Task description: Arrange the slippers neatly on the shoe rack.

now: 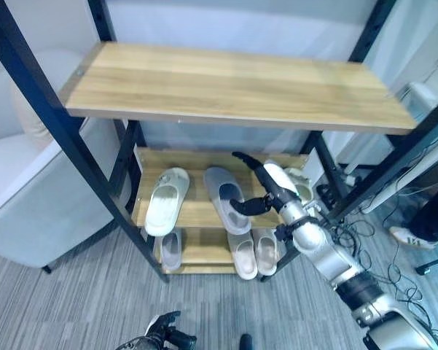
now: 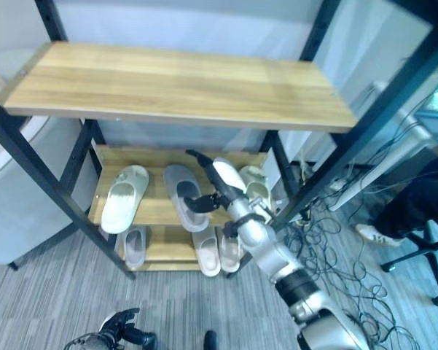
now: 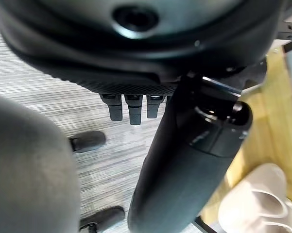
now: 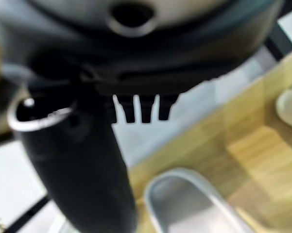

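The shoe rack has three wooden shelves in a black frame. On the middle shelf lie a pale slipper at the left, a grey slipper in the middle and another pale slipper at the right. My right hand hovers over the grey slipper, fingers straight, thumb pointing left over it. On the bottom shelf are a grey slipper and a beige pair. My left hand hangs low near the floor, relaxed and holding nothing.
A white armchair stands left of the rack. Cables sprawl on the carpet to the right, beside a person's white shoe and an office chair base. The black posts frame the shelf openings.
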Controlling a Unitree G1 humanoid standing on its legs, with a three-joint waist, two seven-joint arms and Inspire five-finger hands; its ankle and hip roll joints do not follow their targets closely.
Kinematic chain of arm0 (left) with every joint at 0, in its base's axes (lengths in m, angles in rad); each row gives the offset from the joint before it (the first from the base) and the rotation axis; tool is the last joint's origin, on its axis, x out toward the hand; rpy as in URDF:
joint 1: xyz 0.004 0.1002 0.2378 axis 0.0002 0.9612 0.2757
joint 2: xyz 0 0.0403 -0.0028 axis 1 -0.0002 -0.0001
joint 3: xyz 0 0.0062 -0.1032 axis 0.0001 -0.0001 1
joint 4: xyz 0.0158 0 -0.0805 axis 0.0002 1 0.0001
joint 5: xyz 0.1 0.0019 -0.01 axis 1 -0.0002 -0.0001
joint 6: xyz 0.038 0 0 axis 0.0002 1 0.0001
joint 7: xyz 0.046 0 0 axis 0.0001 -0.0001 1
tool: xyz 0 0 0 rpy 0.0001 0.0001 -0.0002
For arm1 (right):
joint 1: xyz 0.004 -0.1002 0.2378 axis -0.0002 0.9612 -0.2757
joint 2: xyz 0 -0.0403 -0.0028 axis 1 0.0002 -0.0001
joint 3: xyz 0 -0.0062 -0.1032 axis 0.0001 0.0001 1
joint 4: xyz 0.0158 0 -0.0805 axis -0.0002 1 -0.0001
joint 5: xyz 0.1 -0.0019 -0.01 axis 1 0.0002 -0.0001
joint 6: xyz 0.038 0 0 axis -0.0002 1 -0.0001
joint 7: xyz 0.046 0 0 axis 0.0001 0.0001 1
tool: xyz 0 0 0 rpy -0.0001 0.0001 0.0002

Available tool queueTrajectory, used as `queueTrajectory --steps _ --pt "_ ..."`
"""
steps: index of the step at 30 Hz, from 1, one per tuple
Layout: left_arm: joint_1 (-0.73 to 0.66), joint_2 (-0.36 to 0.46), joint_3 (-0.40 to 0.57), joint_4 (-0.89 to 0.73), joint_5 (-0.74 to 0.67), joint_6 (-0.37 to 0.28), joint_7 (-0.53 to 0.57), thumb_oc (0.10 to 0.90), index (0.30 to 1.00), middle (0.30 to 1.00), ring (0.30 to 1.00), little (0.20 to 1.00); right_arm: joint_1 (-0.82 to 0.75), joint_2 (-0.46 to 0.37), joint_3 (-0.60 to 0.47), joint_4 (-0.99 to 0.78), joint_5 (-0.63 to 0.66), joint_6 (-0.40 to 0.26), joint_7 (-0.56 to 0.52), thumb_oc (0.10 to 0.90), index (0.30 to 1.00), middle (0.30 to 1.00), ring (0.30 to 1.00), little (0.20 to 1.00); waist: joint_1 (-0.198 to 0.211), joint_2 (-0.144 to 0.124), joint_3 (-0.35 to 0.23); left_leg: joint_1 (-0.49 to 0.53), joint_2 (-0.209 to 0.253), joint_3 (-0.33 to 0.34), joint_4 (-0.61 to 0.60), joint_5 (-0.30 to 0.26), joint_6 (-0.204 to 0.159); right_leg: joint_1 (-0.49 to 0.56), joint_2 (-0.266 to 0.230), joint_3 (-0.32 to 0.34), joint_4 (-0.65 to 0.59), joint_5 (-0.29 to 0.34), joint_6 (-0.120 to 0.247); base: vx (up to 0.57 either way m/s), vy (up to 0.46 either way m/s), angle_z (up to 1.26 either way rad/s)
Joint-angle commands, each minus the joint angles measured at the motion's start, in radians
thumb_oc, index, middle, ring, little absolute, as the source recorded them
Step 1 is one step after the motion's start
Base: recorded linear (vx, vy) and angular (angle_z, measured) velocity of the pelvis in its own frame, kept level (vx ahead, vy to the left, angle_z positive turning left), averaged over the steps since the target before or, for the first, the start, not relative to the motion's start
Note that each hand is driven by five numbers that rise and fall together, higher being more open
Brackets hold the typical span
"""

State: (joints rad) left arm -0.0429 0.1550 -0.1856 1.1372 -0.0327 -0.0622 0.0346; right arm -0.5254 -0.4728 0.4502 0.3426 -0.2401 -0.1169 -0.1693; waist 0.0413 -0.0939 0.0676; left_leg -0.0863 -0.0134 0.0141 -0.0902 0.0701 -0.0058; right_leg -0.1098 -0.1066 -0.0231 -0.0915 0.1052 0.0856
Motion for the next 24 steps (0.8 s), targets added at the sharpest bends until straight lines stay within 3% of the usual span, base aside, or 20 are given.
queueTrajectory --steps 1,16,19,24 --pt "-0.037 -0.015 -0.045 0.050 -0.014 -0.030 0.014 0.800 0.900 0.900 0.900 0.900 -0.164 -0.026 -0.045 -0.014 -0.013 -0.052 -0.093 0.800 0.900 0.900 0.900 0.900 0.036 0.007 -0.007 -0.025 -0.007 -0.040 0.003 -0.027 -0.009 -0.015 0.020 -0.029 0.004 0.085 0.018 -0.02 -0.002 0.13" --pt "-0.079 0.005 -0.045 0.028 -0.037 -0.037 0.029 0.800 0.900 0.900 0.900 0.900 -0.347 -0.056 -0.013 0.188 0.020 -0.029 -0.152 0.800 0.900 0.900 0.900 0.900 0.061 0.014 0.066 -0.086 -0.016 -0.067 0.003 -0.007 -0.008 -0.060 0.016 -0.042 0.004 0.092 0.008 -0.02 0.010 0.05" --pt "-0.089 0.008 -0.045 0.028 -0.046 -0.039 0.033 0.800 0.900 0.900 0.900 0.900 -0.385 -0.059 -0.001 0.223 0.039 -0.026 -0.155 0.400 0.300 0.300 0.300 0.300 0.064 0.015 0.077 -0.095 -0.017 -0.072 0.003 -0.004 -0.008 -0.066 0.016 -0.041 0.004 0.093 0.006 0.00 0.000 0.00" --pt "-0.094 0.011 -0.041 0.026 -0.053 -0.042 0.037 0.800 0.900 0.900 0.900 0.900 -0.406 -0.054 0.002 0.247 0.065 -0.023 -0.154 0.400 0.300 0.300 0.300 0.300 0.065 0.016 0.089 -0.099 -0.018 -0.071 0.003 -0.002 -0.007 -0.071 0.017 -0.039 0.004 0.094 0.005 0.00 0.000 0.00"
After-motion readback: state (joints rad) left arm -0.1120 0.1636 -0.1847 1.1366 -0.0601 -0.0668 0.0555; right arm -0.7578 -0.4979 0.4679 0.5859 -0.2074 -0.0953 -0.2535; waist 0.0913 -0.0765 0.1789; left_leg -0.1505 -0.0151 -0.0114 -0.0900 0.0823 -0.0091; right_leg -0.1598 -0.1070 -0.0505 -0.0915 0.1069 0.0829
